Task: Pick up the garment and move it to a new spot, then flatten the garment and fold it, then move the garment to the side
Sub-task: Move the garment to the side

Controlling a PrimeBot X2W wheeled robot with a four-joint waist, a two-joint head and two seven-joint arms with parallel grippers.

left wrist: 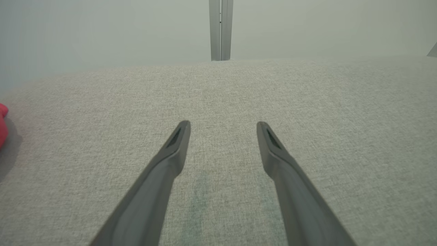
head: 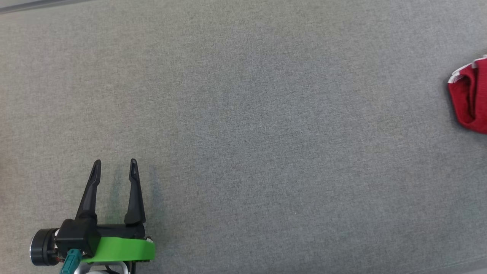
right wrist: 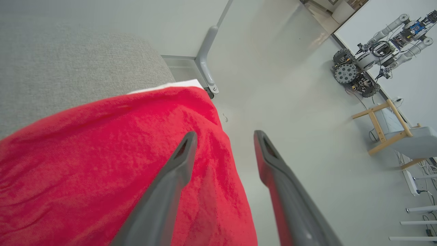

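Grey woven bench [head: 243, 114], pale floor [right wrist: 290, 85] past its right edge. Red garment [head: 470, 99] heaped at that right edge, folded over itself, white trim [head: 457, 74] showing. Low over the bench's near left part, left hand [head: 115, 161], well apart from the garment, fingers spread wide, holding nothing. Just above the garment at the bench's right corner, right hand [right wrist: 225, 134], fingers parted, nothing between them. Looks like fleecy, light, limp cloth: likely to sag, bunch and drape rather than keep shape, unlikely to slip from a firm pinch. Best pinched at the trimmed hem or a corner, through one layer, so as to open out on lifting.
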